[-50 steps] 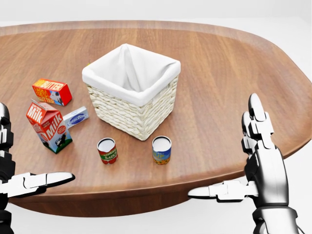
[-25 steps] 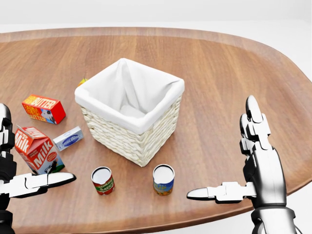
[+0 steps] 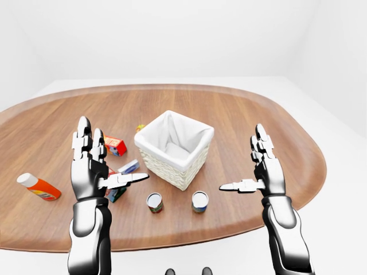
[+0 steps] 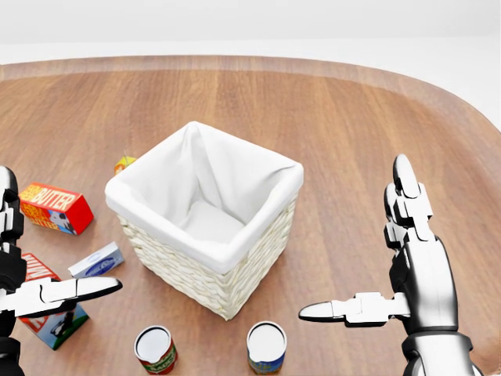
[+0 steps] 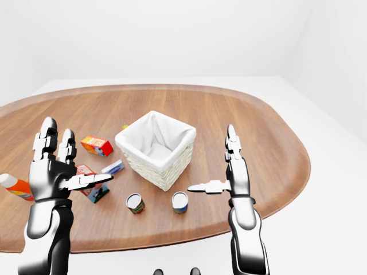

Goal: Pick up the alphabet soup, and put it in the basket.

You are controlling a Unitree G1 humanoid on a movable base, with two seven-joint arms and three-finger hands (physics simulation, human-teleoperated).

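Camera has moved closer since the earlier frames: the basket [image 4: 205, 227] now fills more of the head view and the cans have slid to the bottom edge. Both hands keep the same pose, left hand [image 3: 90, 166] and right hand [image 3: 265, 169] spread open, fingers up, thumbs pointing inward, holding nothing. The sauce can [image 4: 156, 349], red and green label, stands below the basket's lower-left side; a second can [image 4: 266, 347] just right of it. Left of the basket: butter box [image 4: 55, 208], milk carton [image 4: 48, 317], small blue box [image 4: 96, 261]. An orange bottle [image 3: 37, 187] lies far left of the basket. Oval wooden table [image 4: 352, 117], white room.
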